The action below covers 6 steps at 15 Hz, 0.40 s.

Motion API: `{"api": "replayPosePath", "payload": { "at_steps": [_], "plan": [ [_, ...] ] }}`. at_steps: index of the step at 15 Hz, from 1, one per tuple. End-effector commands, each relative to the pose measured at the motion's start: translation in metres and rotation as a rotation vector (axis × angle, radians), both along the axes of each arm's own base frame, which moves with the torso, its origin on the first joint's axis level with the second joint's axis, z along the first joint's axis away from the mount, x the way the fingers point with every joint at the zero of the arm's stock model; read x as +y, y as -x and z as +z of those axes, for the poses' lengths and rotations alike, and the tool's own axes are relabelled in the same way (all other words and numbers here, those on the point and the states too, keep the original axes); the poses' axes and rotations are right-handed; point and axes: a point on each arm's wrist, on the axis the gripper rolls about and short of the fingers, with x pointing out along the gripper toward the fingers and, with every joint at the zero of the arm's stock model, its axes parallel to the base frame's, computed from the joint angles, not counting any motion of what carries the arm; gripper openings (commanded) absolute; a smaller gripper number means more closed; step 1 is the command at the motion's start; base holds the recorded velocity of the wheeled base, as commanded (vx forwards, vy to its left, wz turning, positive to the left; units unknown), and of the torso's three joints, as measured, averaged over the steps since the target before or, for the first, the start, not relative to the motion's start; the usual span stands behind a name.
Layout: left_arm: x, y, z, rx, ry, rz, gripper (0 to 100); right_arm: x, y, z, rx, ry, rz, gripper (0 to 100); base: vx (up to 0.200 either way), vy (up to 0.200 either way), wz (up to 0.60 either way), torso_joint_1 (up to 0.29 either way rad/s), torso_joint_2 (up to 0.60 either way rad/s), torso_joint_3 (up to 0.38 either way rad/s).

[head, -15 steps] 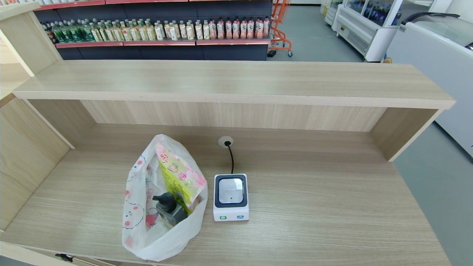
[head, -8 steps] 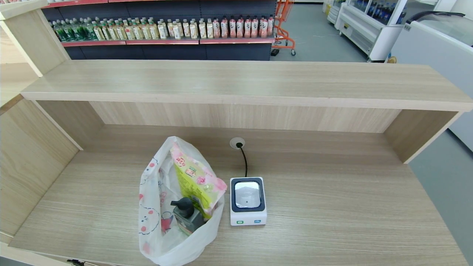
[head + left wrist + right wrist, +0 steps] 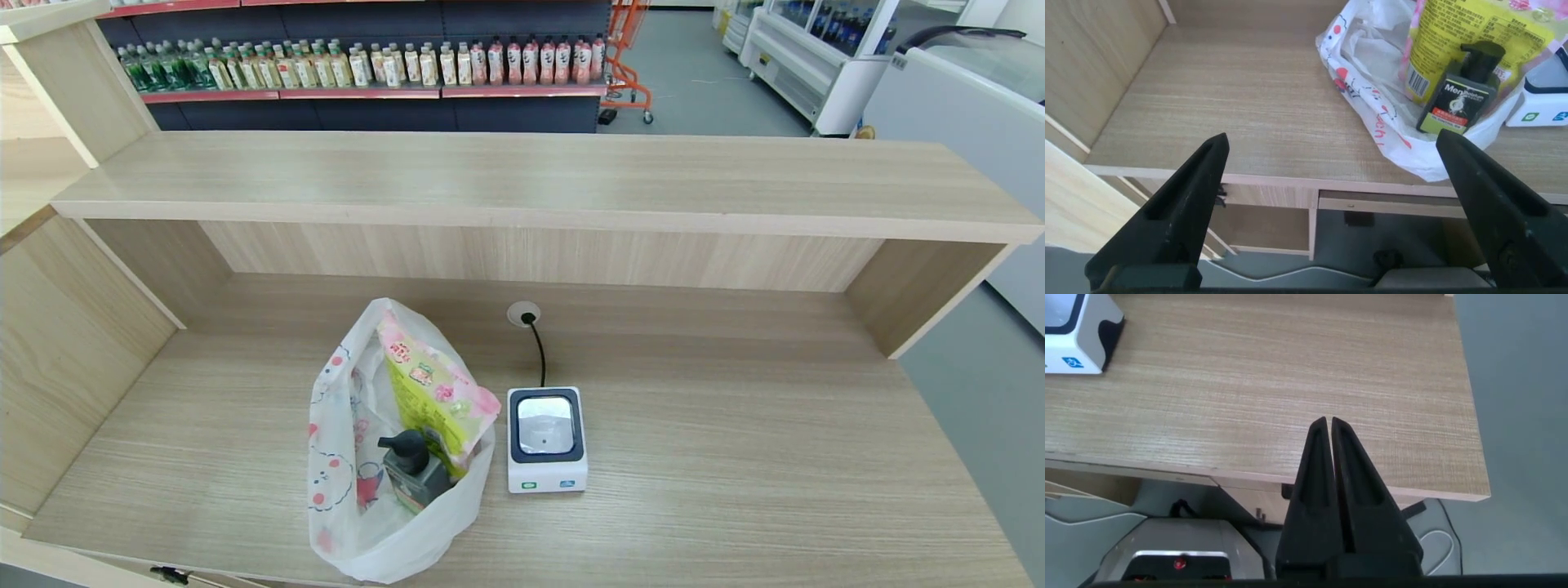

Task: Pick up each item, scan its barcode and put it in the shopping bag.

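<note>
The white printed plastic shopping bag [image 3: 335,482], with a dark pump bottle [image 3: 412,475] and a yellow-green packet [image 3: 433,392] inside, stands on the wooden bench [image 3: 735,457] just beside the white scanner [image 3: 545,441]. The left tool [image 3: 1331,151] is wide, the right tool [image 3: 1329,425] is closed and empty.

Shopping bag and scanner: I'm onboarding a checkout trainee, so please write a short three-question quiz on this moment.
1. True or false: the right claw is shut and holds nothing.
2. What stands in the shopping bag next to the pump bottle? A) a green-and-pink pouch B) a drinks can C) a cardboard box
3. Fill in: the scanner sits on the counter at the bag's ___ side, by the robot's own sides.

Key: 1 true; 2 A; 3 right.
</note>
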Motion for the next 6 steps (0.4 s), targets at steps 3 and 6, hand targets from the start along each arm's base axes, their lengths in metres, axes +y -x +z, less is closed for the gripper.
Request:
{"api": "replayPosePath", "payload": {
  "at_steps": [3,6],
  "plan": [
    [0.0000,0.0000,0.0000,0.000,0.000,0.000,100,0.0000,-0.0001,0.0000,0.002,0.002,0.001,0,0.000,0.000,0.00,0.000,0.00,0.000],
    [0.0000,0.0000,0.0000,0.000,0.000,0.000,100,0.0000,-0.0001,0.0000,0.002,0.002,0.001,0,0.000,0.000,0.00,0.000,0.00,0.000]
  ]
}}
